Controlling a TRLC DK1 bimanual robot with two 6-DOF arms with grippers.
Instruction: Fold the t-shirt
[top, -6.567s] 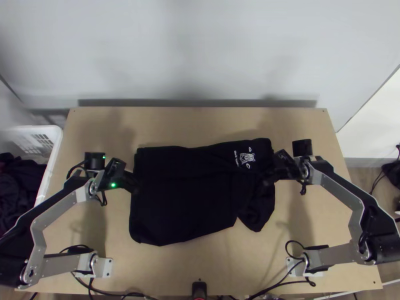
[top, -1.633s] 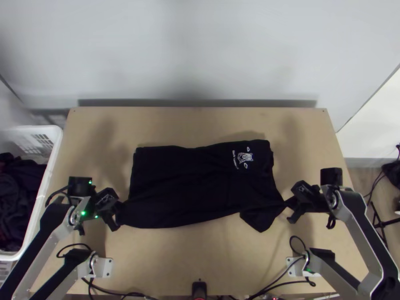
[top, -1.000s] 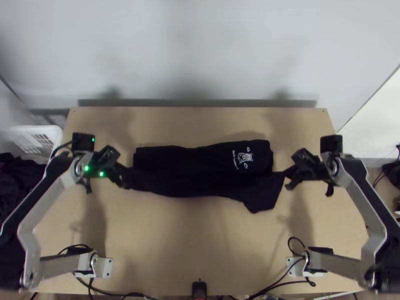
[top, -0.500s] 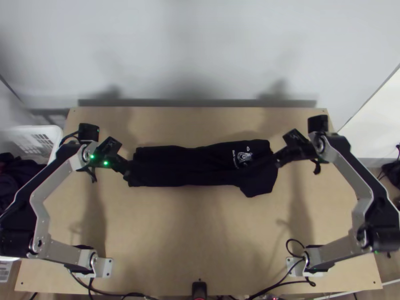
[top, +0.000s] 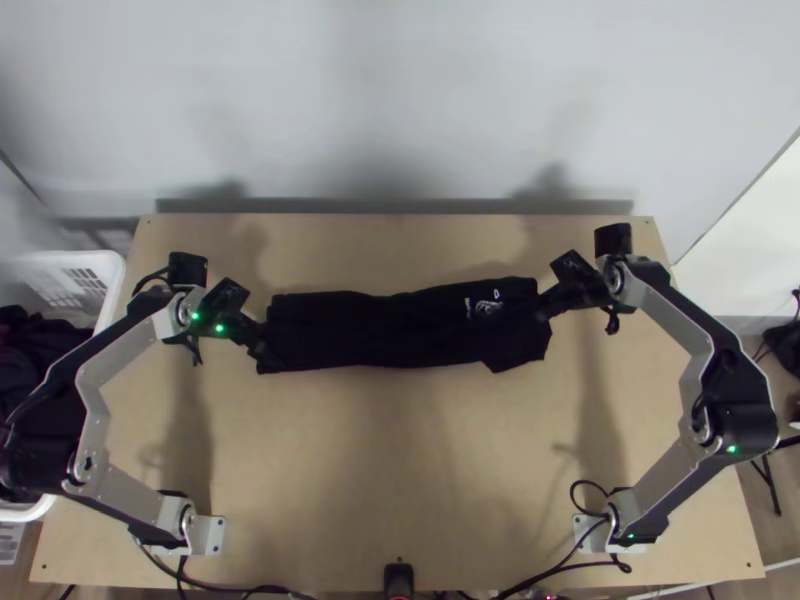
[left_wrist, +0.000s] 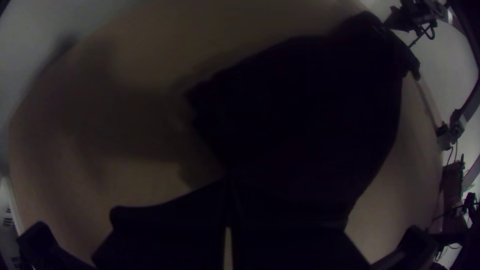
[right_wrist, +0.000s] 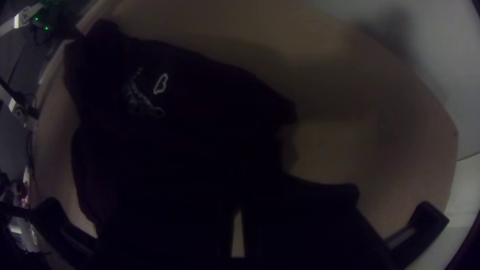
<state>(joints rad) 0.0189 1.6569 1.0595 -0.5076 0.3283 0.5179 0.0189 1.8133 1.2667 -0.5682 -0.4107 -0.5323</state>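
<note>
Seen from above, with the dial centred on the t-shirt (top: 400, 330), the left gripper's (top: 260, 348) fingers are clenched on its 9 o'clock end, and the right gripper's (top: 545, 308) fingers on its 3 o'clock end. The black shirt lies folded into a long strip from 9 to 3 on the wooden surface (top: 400, 470), white print (top: 486, 307) towards 3. Off the surface, at 10, a white plastic basket (top: 114, 266) holds dark cloth (top: 35, 340).

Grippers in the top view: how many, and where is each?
2. The left gripper is at the t-shirt's left end, the right gripper at its right end.
</note>
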